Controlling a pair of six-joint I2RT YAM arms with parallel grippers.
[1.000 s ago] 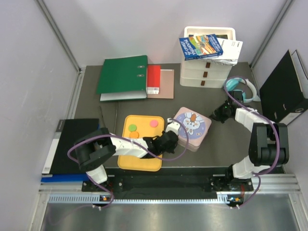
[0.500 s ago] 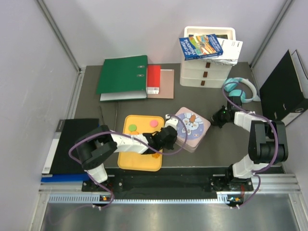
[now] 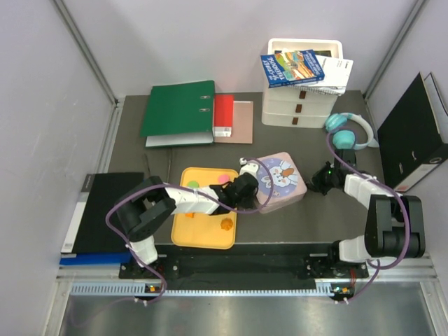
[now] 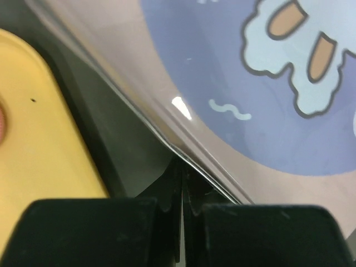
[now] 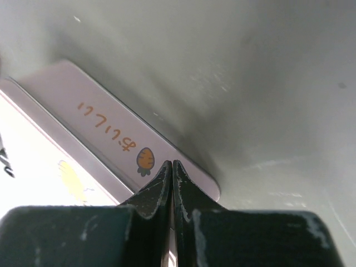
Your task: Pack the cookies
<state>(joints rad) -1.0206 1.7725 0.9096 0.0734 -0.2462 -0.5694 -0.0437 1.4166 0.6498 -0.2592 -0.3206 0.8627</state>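
Observation:
On the yellow tray (image 3: 199, 234) lie the cookies: a green one (image 3: 193, 185), a pink one (image 3: 224, 178) and two orange ones (image 3: 189, 215) (image 3: 226, 224). To the tray's right sits a closed pink tin with a rabbit lid (image 3: 281, 180). My left gripper (image 3: 249, 185) is shut and empty, its tips (image 4: 182, 167) pressed against the tin's left edge (image 4: 267, 83), next to the tray (image 4: 44, 139). My right gripper (image 3: 319, 182) is shut too, its tips (image 5: 171, 166) against the tin's right side wall (image 5: 105, 130).
A green binder (image 3: 178, 108) and a red box (image 3: 223, 115) lie at the back left. The white drawer unit (image 3: 301, 87) with books stands at the back. Teal headphones (image 3: 346, 133) and a black binder (image 3: 413, 129) are on the right, a black folder (image 3: 98, 210) on the left.
My left gripper moved a little toward the back along the tin's left edge, uncovering an orange cookie. My right gripper moved a little toward the front along the tin's right side. The tin turned slightly.

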